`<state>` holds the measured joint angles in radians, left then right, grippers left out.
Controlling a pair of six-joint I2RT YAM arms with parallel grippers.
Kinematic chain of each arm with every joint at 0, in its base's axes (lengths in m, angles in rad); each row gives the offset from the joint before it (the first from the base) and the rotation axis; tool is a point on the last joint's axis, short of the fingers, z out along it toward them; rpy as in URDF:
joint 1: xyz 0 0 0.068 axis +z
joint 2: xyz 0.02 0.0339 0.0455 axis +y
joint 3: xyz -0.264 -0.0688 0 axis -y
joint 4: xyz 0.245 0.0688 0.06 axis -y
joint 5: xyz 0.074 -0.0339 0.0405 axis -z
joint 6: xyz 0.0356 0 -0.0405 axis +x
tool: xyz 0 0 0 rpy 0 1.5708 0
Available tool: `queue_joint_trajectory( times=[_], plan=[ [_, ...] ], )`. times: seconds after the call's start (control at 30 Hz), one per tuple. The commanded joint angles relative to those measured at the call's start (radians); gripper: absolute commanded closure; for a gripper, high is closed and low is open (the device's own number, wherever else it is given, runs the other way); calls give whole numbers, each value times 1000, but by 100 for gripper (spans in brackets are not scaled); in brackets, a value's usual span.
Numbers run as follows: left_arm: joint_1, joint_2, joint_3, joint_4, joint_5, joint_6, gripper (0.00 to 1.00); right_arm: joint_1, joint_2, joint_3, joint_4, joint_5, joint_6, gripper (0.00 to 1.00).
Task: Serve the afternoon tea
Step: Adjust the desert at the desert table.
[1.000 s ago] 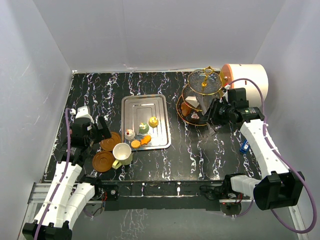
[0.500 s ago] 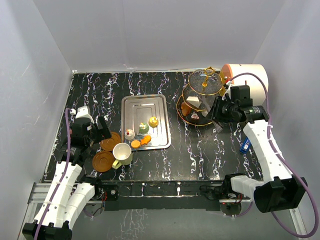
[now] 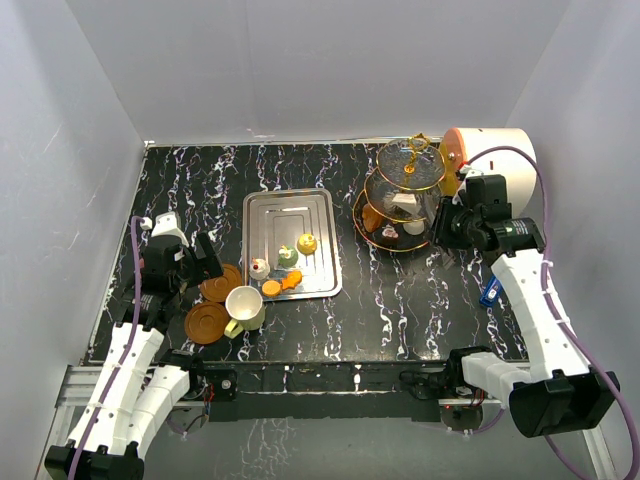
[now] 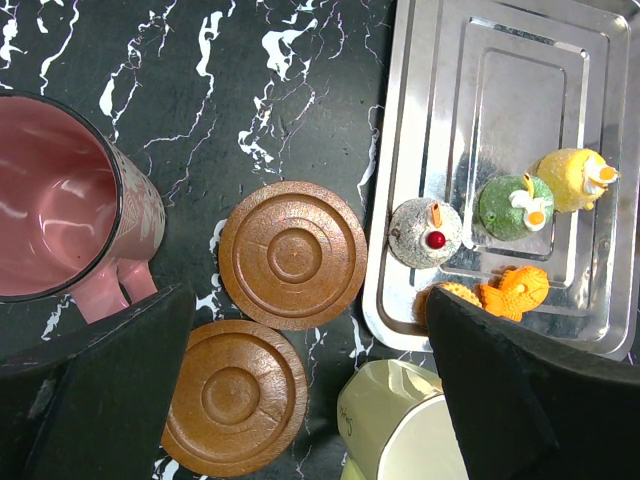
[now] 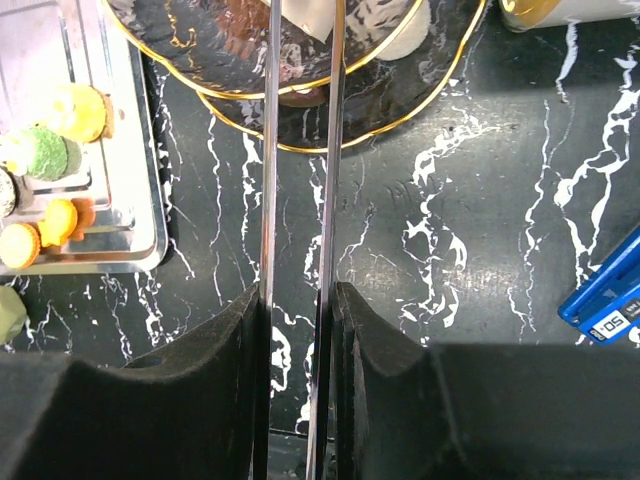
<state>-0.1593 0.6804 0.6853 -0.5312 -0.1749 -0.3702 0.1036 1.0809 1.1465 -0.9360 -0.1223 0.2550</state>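
Our right fingers [image 5: 298, 300] pinch tongs [image 5: 269, 150] beside the stand [image 3: 408, 170], for moving cakes [image 4: 512, 205]; our left fingers [image 4: 300, 340] hang open over saucers [image 4: 293, 255].

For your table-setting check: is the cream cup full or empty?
Empty: the cream cup stands upright, its bare white inside showing from above.

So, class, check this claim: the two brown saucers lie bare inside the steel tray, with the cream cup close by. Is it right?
Not quite. The brown saucers lie bare on the black marbled table, just outside the steel tray, not inside it. The cream cup is close by, as stated. The left wrist view shows this.
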Motion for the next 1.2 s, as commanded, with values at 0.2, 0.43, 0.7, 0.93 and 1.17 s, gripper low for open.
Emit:
queue_joint_trajectory(
  times=[0.2, 0.43, 0.7, 0.93, 1.17],
  plan=[
    [-1, -2, 13, 7, 12, 11, 1, 26, -66, -43, 116, 112, -20, 77],
    [-2, -2, 12, 8, 14, 13, 1, 88, -99, -99, 181, 185, -18, 77],
    [-2, -2, 12, 8, 16, 13, 1, 315, -84, -116, 153, 381, 69, 76],
    [-2, -7, 12, 8, 17, 13, 1, 499, -61, -95, 83, 585, 175, 77],
    [-2, -10, 11, 11, 22, 14, 1, 644, -42, -61, 4, 800, 234, 77]
  ],
)
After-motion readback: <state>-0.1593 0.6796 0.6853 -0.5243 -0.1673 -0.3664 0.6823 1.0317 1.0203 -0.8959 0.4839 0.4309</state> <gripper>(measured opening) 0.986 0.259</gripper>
